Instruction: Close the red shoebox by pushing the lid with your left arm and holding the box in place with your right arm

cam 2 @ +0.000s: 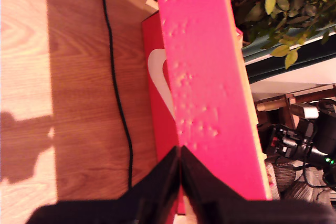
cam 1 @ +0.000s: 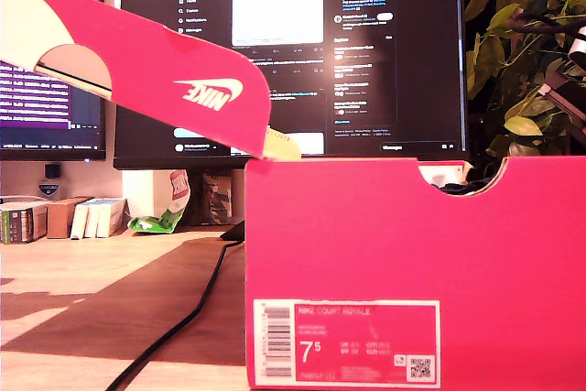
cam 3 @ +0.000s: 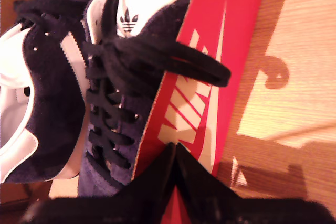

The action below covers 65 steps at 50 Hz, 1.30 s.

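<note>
While the lid (cam 1: 146, 61) stands raised, shoes (cam 3: 79, 93) fill the shoebox (cam 1: 412, 263).

The red shoebox (cam 1: 412, 254) is showing smooth matt cardboard with a white paper label (cam 1: 346, 342), its lid (cam 2: 207, 77) is looking dimpled, the shoes (cam 3: 89, 77) are appearing suede-like with woven laces, and the table (cam 2: 79, 103) is displaying smooth wood grain.

A wood-grain worktop (cam 1: 110, 272) with hard patches of light and shadow — behind it two lit monitors (cam 1: 366, 61), a leafy plant (cam 1: 526, 52), small boxes (cam 1: 64, 217) and a black cable (cam 1: 188, 313) trailing across
</note>
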Each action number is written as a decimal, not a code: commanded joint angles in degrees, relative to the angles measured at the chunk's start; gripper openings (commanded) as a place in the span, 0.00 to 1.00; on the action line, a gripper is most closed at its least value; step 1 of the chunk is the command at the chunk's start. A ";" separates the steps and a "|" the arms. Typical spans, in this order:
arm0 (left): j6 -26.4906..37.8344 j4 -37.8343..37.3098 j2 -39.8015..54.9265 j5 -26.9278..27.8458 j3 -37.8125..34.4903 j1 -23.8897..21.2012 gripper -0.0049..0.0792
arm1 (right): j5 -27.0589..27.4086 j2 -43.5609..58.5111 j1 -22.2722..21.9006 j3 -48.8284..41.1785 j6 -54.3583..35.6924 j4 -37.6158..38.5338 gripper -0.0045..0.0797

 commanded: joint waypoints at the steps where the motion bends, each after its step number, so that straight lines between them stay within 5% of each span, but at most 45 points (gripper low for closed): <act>1: -1.11 -0.46 0.66 1.66 -1.22 -4.35 0.04 | -3.06 0.13 3.72 0.17 -0.02 0.00 0.04; 31: -6.16 1.95 0.44 1.42 6.16 -14.78 0.04 | -3.10 0.13 3.96 0.17 -0.11 0.07 0.04; 65: -16.57 15.87 0.57 -8.13 6.78 -28.39 0.04 | -5.51 0.13 3.96 0.17 0.02 1.70 0.04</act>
